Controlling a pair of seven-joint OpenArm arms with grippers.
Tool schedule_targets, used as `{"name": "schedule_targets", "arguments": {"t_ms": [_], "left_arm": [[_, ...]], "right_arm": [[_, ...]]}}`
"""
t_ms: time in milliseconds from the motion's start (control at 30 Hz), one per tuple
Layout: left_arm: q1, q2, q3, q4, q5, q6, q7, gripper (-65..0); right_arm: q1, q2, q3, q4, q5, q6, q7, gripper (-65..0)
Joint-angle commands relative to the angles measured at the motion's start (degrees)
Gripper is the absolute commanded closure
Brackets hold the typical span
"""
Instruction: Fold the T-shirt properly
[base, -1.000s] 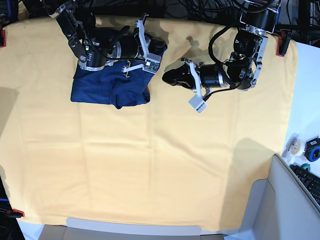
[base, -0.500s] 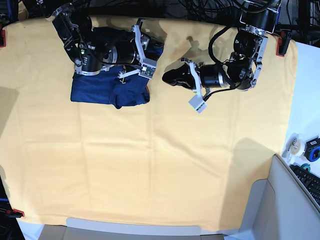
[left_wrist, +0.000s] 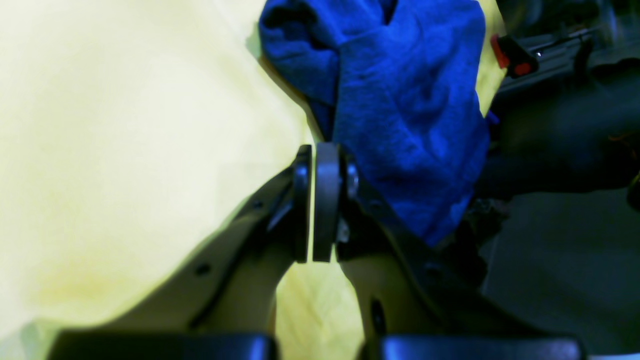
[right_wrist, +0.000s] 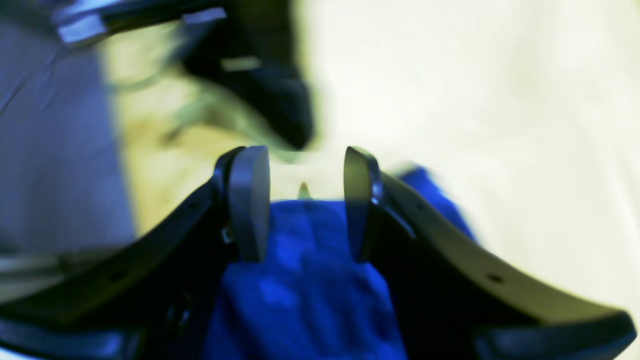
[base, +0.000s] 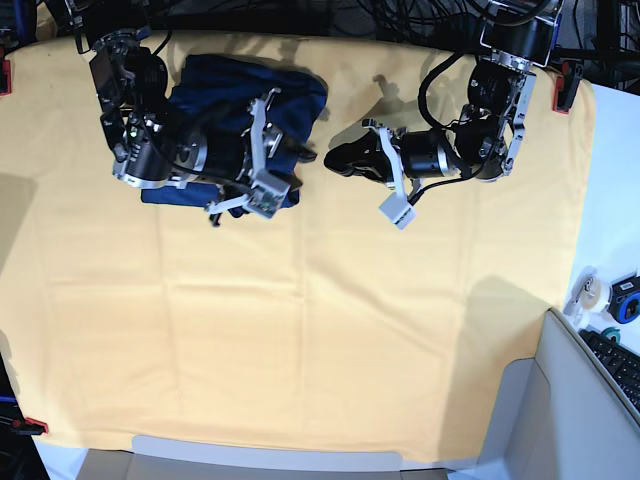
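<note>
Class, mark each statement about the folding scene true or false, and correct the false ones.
1. The shirt lies bunched near the far edge of the yellow cloth. True.
2. The left gripper is wide open. False: its jaws are shut, with nothing between them.
3. The right gripper has its jaws apart above the shirt. True.
4. The left gripper is clamped on the shirt. False: it is over bare cloth beside the shirt.
5. Two garments lie on the cloth. False: only one.
</note>
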Motion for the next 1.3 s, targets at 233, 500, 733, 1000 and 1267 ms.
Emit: {"name": "schedule_targets", "arguments": {"t_ms": [233, 500, 733, 1000, 1267], "left_arm": [[-0.90, -0.33, -0.44, 0.84, -1.01, -0.38, -1.04, -1.7], [-0.90, -0.42, -0.44, 0.84, -1.01, -0.38, -1.04, -1.7], [-0.81, -0.94, -0.44, 0.84, -1.01, -0.38, -1.04, -1.7], [-0.46, -1.03, -0.44, 0.84, -1.01, -0.38, -1.04, -1.7], [-0.37, -1.12, -0.44, 0.84, -1.01, -0.38, -1.04, -1.7]], "right_arm": [[-6.93, -0.40, 14.74, 0.79, -0.23, -13.44, 0.40, 0.0], [-6.13, -1.98, 12.72, -5.80, -0.32, -19.15, 0.40, 0.0], [-6.84, -3.65, 13.42, -7.65, -0.32, -29.00, 0.84, 0.0], [-7.81, -7.08, 20.36, -7.39, -0.32, -37.00, 0.84, 0.0], [-9.04, -10.16, 26.78, -5.45, -0.94, -41.31, 0.84, 0.0]]}}
